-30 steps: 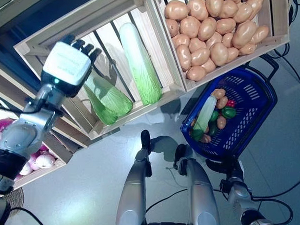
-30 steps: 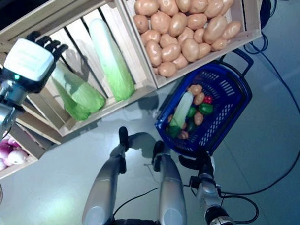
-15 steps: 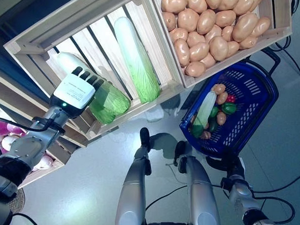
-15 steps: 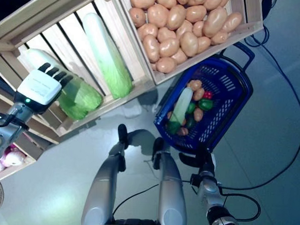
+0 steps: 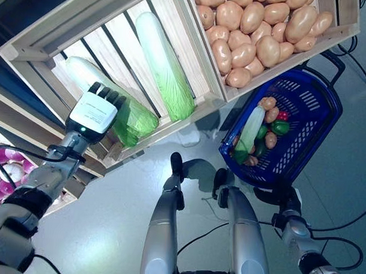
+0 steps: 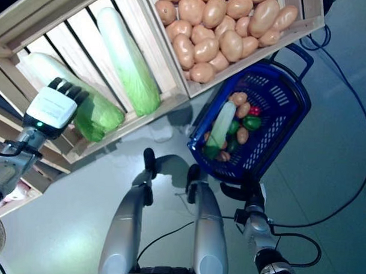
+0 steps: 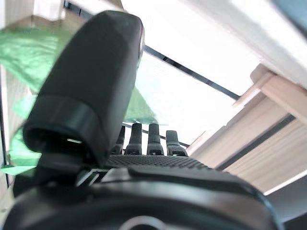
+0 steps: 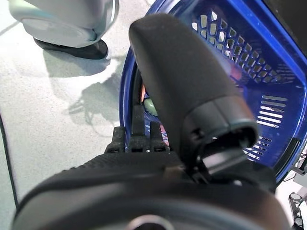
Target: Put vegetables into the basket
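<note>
My left hand [image 5: 93, 111] reaches into the slatted wooden crate [image 5: 42, 45] and lies over a long green-and-white cabbage [image 5: 134, 115], with its fingers straight. The left wrist view shows those straight fingers [image 7: 152, 139] with the green leaves [image 7: 19, 52] just past them. The blue basket [image 5: 318, 133] stands on the floor at the right. It holds a long pale cabbage [image 5: 249, 130], potatoes [image 5: 269, 104], a green pepper [image 5: 279, 128] and a small red vegetable [image 5: 283, 116]. My right hand [image 5: 277, 197] is beside the basket's near rim [image 8: 268, 38] with its fingers straight and empty.
The wooden stand's tilted crates span the top of the eye views, with a second crate [image 5: 346, 25] just above the basket. Lower shelves [image 5: 27, 131] lie at the left. Grey floor [image 5: 108, 218] stretches in front of the stand.
My left hand has come down over the leafy end of the cabbage in the crate. The camera has shifted slightly. The right hand stays by the basket.
</note>
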Tool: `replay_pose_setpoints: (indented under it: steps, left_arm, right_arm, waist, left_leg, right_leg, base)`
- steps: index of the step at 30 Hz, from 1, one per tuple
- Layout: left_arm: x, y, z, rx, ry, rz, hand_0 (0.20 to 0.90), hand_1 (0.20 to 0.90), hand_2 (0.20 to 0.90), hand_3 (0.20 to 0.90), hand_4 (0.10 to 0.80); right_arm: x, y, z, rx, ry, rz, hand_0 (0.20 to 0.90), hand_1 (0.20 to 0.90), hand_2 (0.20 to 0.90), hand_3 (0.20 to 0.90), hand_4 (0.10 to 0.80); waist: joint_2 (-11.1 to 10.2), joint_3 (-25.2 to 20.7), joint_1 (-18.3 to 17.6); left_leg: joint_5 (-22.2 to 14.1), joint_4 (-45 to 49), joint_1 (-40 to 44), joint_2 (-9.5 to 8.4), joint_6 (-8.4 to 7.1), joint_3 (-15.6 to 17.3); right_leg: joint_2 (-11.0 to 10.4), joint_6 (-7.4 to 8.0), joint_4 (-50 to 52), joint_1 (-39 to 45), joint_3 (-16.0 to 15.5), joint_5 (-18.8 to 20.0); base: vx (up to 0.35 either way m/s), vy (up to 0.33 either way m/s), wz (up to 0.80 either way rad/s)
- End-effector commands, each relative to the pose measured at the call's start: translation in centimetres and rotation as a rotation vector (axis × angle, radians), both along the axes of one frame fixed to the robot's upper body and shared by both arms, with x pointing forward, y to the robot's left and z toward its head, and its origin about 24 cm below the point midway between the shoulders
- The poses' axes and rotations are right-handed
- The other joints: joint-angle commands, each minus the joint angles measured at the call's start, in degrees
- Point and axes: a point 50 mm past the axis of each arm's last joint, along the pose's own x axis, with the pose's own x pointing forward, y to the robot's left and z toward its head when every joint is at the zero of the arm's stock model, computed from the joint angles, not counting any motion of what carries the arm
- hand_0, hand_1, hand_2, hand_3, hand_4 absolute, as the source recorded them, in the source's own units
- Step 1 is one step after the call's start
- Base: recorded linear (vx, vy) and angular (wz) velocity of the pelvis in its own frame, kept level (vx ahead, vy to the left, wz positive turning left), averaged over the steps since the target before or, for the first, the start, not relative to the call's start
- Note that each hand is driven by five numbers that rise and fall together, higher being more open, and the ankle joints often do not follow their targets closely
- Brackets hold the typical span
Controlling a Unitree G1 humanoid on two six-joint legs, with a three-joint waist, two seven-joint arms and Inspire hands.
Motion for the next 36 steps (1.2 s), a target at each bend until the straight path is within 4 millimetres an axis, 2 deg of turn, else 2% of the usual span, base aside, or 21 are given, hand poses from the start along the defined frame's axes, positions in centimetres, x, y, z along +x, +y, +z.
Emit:
replay_pose_setpoints:
  steps: [1, 8, 13, 14, 15, 16, 20, 21, 24, 25, 27, 28, 29, 30, 31, 36]
  left_arm:
    - [0.0, 1.0, 2.2, 0.053, -0.201, -0.001, 0.900, 0.900, 0.900, 0.900, 0.800]
    - [0.2, 0.1, 0.8, -0.006, -0.247, -0.059, 0.900, 0.900, 0.900, 0.900, 0.800]
    - [0.4, 0.2, 0.4, -0.036, -0.267, -0.026, 0.900, 0.900, 0.900, 0.900, 0.800]
    - [0.4, 0.2, 0.1, -0.036, -0.254, -0.027, 0.900, 0.900, 0.900, 0.900, 0.800]
    - [0.6, 0.1, 0.3, -0.034, -0.258, -0.027, 0.900, 0.900, 0.900, 0.900, 0.800]
    - [0.6, -0.2, -0.3, -0.043, -0.249, -0.028, 0.900, 0.900, 0.900, 0.900, 0.800]
    - [1.1, -0.5, -0.2, -0.070, -0.239, -0.014, 0.900, 0.900, 0.900, 0.900, 0.800]
    - [1.3, -0.5, 0.2, -0.072, -0.251, -0.012, 0.900, 0.900, 0.900, 0.900, 0.800]
    - [1.5, -0.6, 0.2, -0.083, -0.246, 0.009, 0.900, 0.900, 0.900, 0.900, 0.800]
    - [1.4, -0.5, -0.1, -0.093, -0.238, 0.022, 0.900, 0.900, 0.900, 0.900, 0.800]
    - [1.5, -0.4, -0.1, -0.127, -0.254, 0.048, 0.900, 0.900, 0.900, 0.900, 0.800]
    - [1.5, -0.4, -0.1, -0.132, -0.256, 0.051, 0.862, 0.862, 0.862, 0.862, 0.775]
    - [1.5, -0.3, -0.1, -0.136, -0.249, 0.053, 0.561, 0.561, 0.561, 0.561, 0.574]
    - [1.5, -0.4, -0.1, -0.140, -0.246, 0.050, 0.399, 0.399, 0.399, 0.399, 0.466]
    - [1.6, -0.6, -0.2, -0.141, -0.246, 0.047, 0.300, 0.300, 0.300, 0.300, 0.400]
    - [1.6, -0.7, -0.3, -0.159, -0.246, 0.048, 0.300, 0.300, 0.300, 0.300, 0.400]
  right_arm:
    - [-0.7, -0.9, 0.3, -0.080, 0.004, -0.036, 0.900, 0.900, 0.900, 0.900, 0.800]
    - [-0.4, -1.0, 0.8, -0.115, -0.014, -0.037, 0.900, 0.900, 0.900, 0.900, 0.800]
    - [-0.2, -1.0, 1.1, -0.130, -0.033, -0.036, 0.900, 0.900, 0.900, 0.900, 0.800]
    - [-0.5, -1.0, 0.9, -0.130, -0.023, -0.035, 0.900, 0.900, 0.900, 0.900, 0.800]
    - [-0.2, -1.0, 1.2, -0.131, -0.036, -0.034, 0.900, 0.900, 0.900, 0.900, 0.800]
    - [-0.3, -0.9, 1.1, -0.132, -0.030, -0.027, 0.900, 0.900, 0.900, 0.900, 0.800]
    - [0.2, -0.7, 1.6, -0.126, -0.050, -0.017, 0.900, 0.900, 0.900, 0.900, 0.800]
    - [0.6, -0.6, 1.9, -0.126, -0.062, -0.015, 0.900, 0.900, 0.900, 0.900, 0.800]
    - [0.8, -0.3, 2.2, -0.129, -0.071, -0.009, 0.900, 0.900, 0.900, 0.900, 0.800]
    - [0.6, -0.2, 2.1, -0.133, -0.064, -0.005, 0.900, 0.900, 0.900, 0.900, 0.800]
    - [0.6, -0.2, 2.1, -0.135, -0.066, -0.009, 0.900, 0.900, 0.900, 0.900, 0.800]
    - [0.6, -0.3, 2.1, -0.135, -0.065, -0.010, 0.900, 0.900, 0.900, 0.900, 0.800]
    - [0.5, -0.4, 2.1, -0.137, -0.062, -0.011, 0.900, 0.900, 0.900, 0.900, 0.800]
    - [0.4, -0.5, 2.1, -0.137, -0.060, -0.011, 0.900, 0.900, 0.900, 0.900, 0.800]
    - [0.4, -0.5, 2.1, -0.135, -0.060, -0.011, 0.900, 0.900, 0.900, 0.900, 0.800]
    - [0.5, -0.4, 2.3, -0.132, -0.067, -0.010, 0.900, 0.900, 0.900, 0.900, 0.800]
  waist:
    - [-0.4, -0.2, -2.1]
    - [-0.8, -0.2, -2.9]
    - [-1.4, -0.2, -3.4]
    - [-1.4, -0.2, -3.3]
    - [-1.5, -0.2, -3.4]
    - [-1.6, -0.2, -3.5]
    - [-1.8, -0.2, -3.7]
    - [-1.8, -0.2, -3.7]
    - [-2.0, -0.2, -3.9]
    - [-2.1, -0.2, -4.0]
    - [-2.1, -0.2, -4.1]
    - [-2.1, -0.2, -4.1]
    - [-2.1, -0.2, -4.2]
    - [-2.1, -0.2, -4.2]
    - [-2.2, -0.2, -4.2]
    - [-2.5, -0.2, -4.4]
  left_leg:
    - [-11.9, 11.5, -1.7, -0.71, -1.10, 1.6]
    - [-12.4, 13.1, -4.1, -0.62, -1.07, 1.7]
    - [-13.0, 14.6, -6.1, -0.30, -0.83, 1.8]
    - [-14.5, 15.1, -5.0, -0.40, -1.21, 1.5]
    - [-13.2, 15.0, -6.5, -0.28, -0.87, 1.8]
    - [-14.8, 15.8, -5.8, -0.38, -1.21, 1.3]
    - [-15.1, 16.3, -6.5, -0.52, -1.08, 1.4]
    - [-13.6, 15.8, -7.8, -0.46, -0.68, 1.8]
    - [-13.8, 16.1, -8.1, -0.55, -0.78, 1.9]
    - [-15.4, 16.5, -6.9, -0.68, -1.11, 1.7]
    - [-15.6, 16.9, -7.3, -0.64, -1.07, 1.8]
    - [-15.7, 17.1, -7.4, -0.63, -1.05, 1.7]
    - [-15.9, 17.3, -7.3, -0.58, -1.01, 1.8]
    - [-16.0, 17.5, -7.5, -0.57, -0.91, 1.8]
    - [-15.9, 17.5, -7.4, -0.65, -0.95, 1.7]
    - [-16.1, 17.3, -6.9, -0.84, -0.82, 1.9]
  right_leg:
    - [0.8, 3.66, -8.2, 0.7, 3.4, 8.3]
    - [0.9, 3.48, -6.9, -2.0, 4.3, 8.2]
    - [0.9, 3.45, -5.4, -4.2, 4.6, 8.0]
    - [0.9, 3.92, -5.0, -3.1, 4.8, 6.7]
    - [0.8, 3.49, -5.1, -4.6, 4.7, 7.9]
    - [0.8, 3.97, -4.5, -3.8, 5.0, 6.6]
    - [0.7, 4.08, -4.1, -4.6, 5.2, 6.7]
    - [0.7, 3.61, -4.6, -5.9, 5.0, 8.1]
    - [0.8, 3.72, -4.7, -6.3, 5.2, 8.2]
    - [0.9, 4.21, -4.4, -5.1, 5.5, 7.0]
    - [0.8, 4.19, -4.0, -5.5, 5.6, 6.9]
    - [0.8, 4.17, -3.8, -5.6, 5.6, 6.8]
    - [0.7, 4.16, -3.6, -5.6, 5.6, 6.6]
    - [0.7, 4.24, -3.2, -5.8, 5.5, 6.7]
    - [0.7, 4.26, -3.2, -5.8, 5.6, 6.8]
    - [0.9, 4.42, -3.8, -5.5, 5.9, 7.1]
  base:
    - [-0.006, 0.056, -0.10]
    - [-0.013, 0.052, -0.08]
    - [0.001, 0.042, -0.04]
    - [0.000, 0.000, 0.00]
    - [0.069, 0.037, -0.03]
    - [-0.004, 0.034, -0.03]
    - [0.002, 0.035, -0.03]
    - [-0.071, 0.026, -0.01]
    - [0.000, 0.038, -0.08]
    - [0.067, 0.047, -0.06]
    - [0.032, 0.029, 0.00]
    - [0.005, 0.034, 0.02]
    - [0.000, 0.000, 0.00]
    - [0.000, 0.000, 0.00]
    - [0.000, 0.000, 0.00]
    - [-0.001, 0.006, 0.00]
